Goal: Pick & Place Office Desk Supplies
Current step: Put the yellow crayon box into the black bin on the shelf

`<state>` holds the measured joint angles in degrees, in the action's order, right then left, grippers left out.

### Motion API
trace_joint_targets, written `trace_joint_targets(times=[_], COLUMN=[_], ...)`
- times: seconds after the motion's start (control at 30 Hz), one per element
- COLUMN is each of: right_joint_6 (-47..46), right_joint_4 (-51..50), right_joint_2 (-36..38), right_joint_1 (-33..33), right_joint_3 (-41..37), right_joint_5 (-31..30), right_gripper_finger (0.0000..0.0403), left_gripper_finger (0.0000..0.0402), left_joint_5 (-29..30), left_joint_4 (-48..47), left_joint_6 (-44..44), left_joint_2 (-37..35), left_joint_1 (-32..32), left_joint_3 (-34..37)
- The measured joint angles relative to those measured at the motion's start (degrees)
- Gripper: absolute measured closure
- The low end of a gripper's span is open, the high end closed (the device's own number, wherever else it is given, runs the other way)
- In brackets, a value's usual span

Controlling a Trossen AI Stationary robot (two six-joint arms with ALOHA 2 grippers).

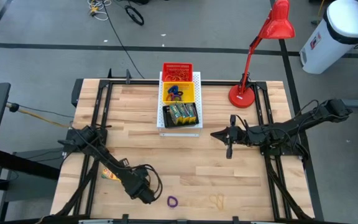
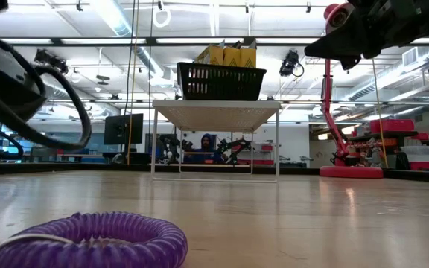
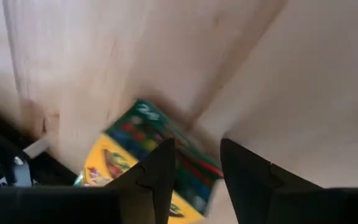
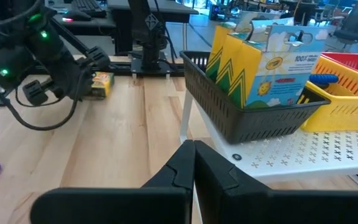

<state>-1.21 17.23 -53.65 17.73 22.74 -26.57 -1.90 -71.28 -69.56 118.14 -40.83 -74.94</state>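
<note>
Judging progress, I see several crayon boxes [image 1: 180,114] already binned, while my left gripper [image 3: 194,165], fingers parted and empty, hovers over a stray crayon box [image 3: 148,165], the purple coil loop [image 1: 172,201] unsorted, right gripper [image 4: 193,163] closed on nothing

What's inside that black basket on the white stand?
The black basket holds yellow-and-green crayon boxes standing upright, packed side by side. Its walls and the boxes hide the basket floor, so anything lying underneath them cannot be seen.
</note>
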Motion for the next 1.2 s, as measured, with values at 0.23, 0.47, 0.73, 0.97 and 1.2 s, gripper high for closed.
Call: trace_joint_targets(times=[0.23, 0.47, 0.73, 0.97, 1.2], right_joint_6=[0.1, 0.2, 0.2, 0.2, 0.2], right_joint_4=[0.1, 0.1, 0.1, 0.1, 0.1], right_joint_2=[0.0, 0.0, 0.0, 0.0, 0.0], right_joint_1=[0.2, 0.2, 0.2, 0.2, 0.2], right_joint_3=[0.0, 0.0, 0.0, 0.0, 0.0], right_joint_5=[0.0, 0.0, 0.0, 0.0, 0.0], right_gripper_finger=[0.0392, 0.0392, 0.0392, 0.0392, 0.0392], left_gripper_finger=[0.0267, 0.0267, 0.0267, 0.0270, 0.0356], left_joint_5=[-0.9, -0.1, -1.5, -4.3, -6.3], left_joint_4=[-1.2, -1.4, -0.9, -1.4, -5.5], left_joint_6=[0.0, 1.2, 3.1, 4.1, 5.7], left_joint_2=[0.0, 0.0, 0.5, 1.1, 1.3], left_joint_1=[-0.4, -0.3, -0.2, -0.8, -1.4], left_joint_3=[-0.5, -0.5, -0.5, 0.9, 1.0])
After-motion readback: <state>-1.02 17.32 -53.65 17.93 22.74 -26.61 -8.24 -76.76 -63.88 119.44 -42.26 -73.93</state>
